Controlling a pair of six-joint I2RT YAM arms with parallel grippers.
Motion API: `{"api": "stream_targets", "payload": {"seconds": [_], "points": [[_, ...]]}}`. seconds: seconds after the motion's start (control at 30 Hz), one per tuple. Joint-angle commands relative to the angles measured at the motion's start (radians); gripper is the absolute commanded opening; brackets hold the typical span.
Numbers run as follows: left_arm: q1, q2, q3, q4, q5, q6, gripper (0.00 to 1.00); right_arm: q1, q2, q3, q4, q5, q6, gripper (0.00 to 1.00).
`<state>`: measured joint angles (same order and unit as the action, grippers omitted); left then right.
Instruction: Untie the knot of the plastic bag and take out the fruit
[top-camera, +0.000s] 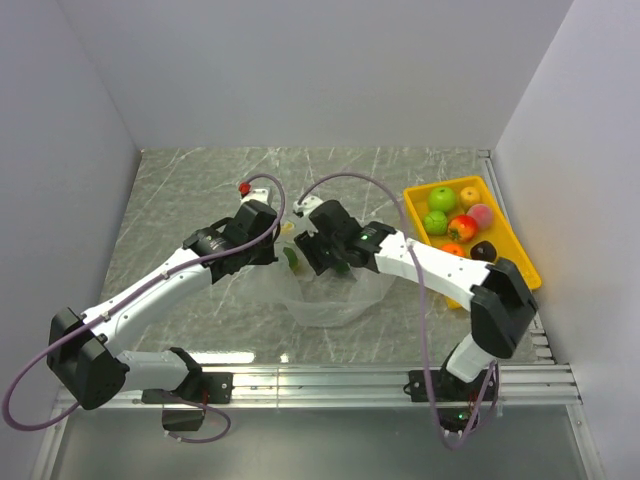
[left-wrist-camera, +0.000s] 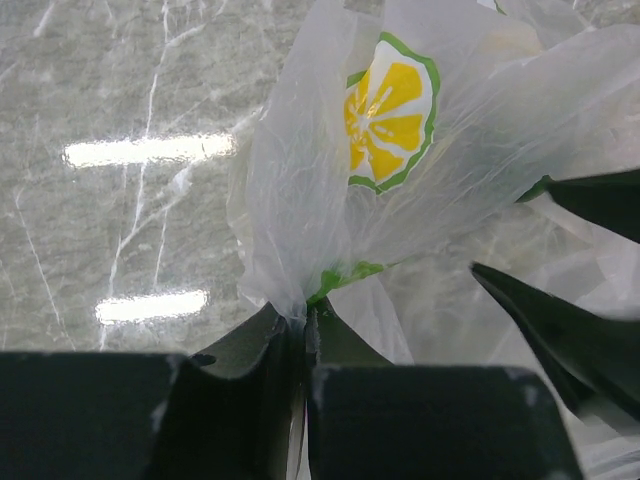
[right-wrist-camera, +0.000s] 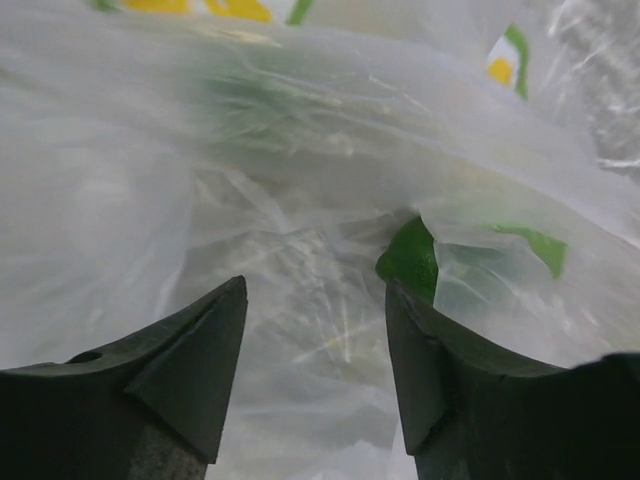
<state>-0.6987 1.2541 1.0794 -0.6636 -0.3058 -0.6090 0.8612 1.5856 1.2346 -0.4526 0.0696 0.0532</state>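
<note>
From above, the plastic bag (top-camera: 330, 300) lies crumpled on the grey marbled desk (top-camera: 180, 190), toward the near edge and between the two arms. The left fingers (top-camera: 277, 243) and the right fingers (top-camera: 315, 255) meet over its far end, close to each other. A yellow tray (top-camera: 511, 232) of mixed fruit (top-camera: 442, 198) sits along the desk's right edge beside the white wall, well apart from the bag. Bare desk lies behind the bag and to its left, up to the walls. In the left wrist view, the left fingers are pressed together on a bunched fold of the bag's film, which fans upward from the pinch. The film carries a printed citrus slice (left-wrist-camera: 390, 110), yellow with a white and green rim, and no writing can be read. The two dark tips of the right fingers show at the right edge, apart from each other, and open desk shows to the left. In the right wrist view, the right fingers stand apart with loose film in the gap between them, gripping nothing. A green thing (right-wrist-camera: 410, 258) sits under the film just beside the right-hand tip. A corner of the same print shows at the top.
</note>
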Motion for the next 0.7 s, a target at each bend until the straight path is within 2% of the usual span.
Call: {"api": "stream_targets", "payload": {"seconds": [0.0,0.3,0.67], "points": [[0.005,-0.007,0.033,0.004,0.013,0.012,0.13,-0.010,0.057,0.023,0.037,0.059,-0.020,0.63],[0.004,-0.012,0.020,-0.001,0.016,0.021,0.13,-0.083,0.162,0.008,0.052,0.220,0.025,0.65],[0.005,0.008,0.027,0.004,0.037,0.043,0.14,-0.157,0.177,-0.043,0.078,0.362,0.134,0.82]]}}
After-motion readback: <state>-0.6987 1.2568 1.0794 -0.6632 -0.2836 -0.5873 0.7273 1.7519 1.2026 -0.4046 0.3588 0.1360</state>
